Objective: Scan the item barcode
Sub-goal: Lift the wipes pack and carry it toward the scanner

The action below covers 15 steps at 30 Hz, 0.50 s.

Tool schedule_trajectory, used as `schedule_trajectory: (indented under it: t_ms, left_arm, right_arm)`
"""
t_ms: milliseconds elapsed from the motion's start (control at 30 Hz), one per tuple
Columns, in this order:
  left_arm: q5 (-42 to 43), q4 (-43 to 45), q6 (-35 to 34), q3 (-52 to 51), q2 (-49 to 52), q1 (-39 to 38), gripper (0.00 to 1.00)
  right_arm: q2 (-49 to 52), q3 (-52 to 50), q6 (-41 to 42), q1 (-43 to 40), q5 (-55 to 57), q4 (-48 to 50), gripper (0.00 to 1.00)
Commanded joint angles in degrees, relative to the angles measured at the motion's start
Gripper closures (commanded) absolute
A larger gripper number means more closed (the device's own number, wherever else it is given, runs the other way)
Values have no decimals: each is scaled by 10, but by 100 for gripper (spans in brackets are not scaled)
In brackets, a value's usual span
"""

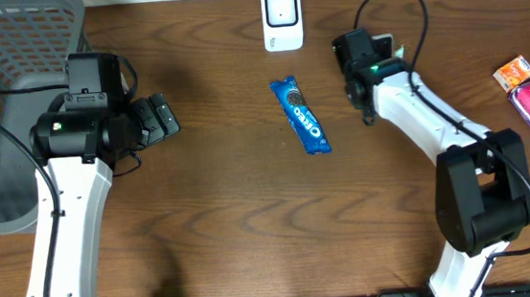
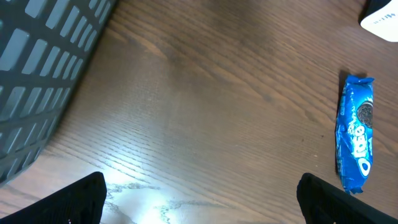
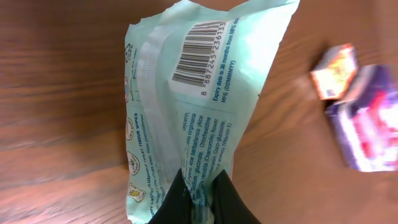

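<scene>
Extending lengthwise from fingers [image 3: 234,205]: wipes packet [image 3: 199,93]

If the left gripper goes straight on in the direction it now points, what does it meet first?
Probably only the bare table: the left gripper, open, points over empty wood. The Oreo pack lies right of that line, the basket left. Depth is unclear.

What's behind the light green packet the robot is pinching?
Behind the green packet, shut in the right gripper, only wooden table shows, with an orange box and purple pack off to one side. The spot straight behind it is covered.
</scene>
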Motion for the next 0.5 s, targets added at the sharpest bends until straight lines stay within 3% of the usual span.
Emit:
schedule_trajectory:
  t_ms: [0, 300, 467]
  left_arm:
    - [-7, -1, -1, 3, 2, 1, 2]
    - [-7, -1, -1, 3, 2, 1, 2]
    - [-7, -1, -1, 3, 2, 1, 2]
  right_arm:
    - [42, -7, -9, 9, 107, 4, 99]
    - [85, -7, -9, 65, 122, 25, 98]
    - [85, -7, -10, 108, 109, 47, 71]
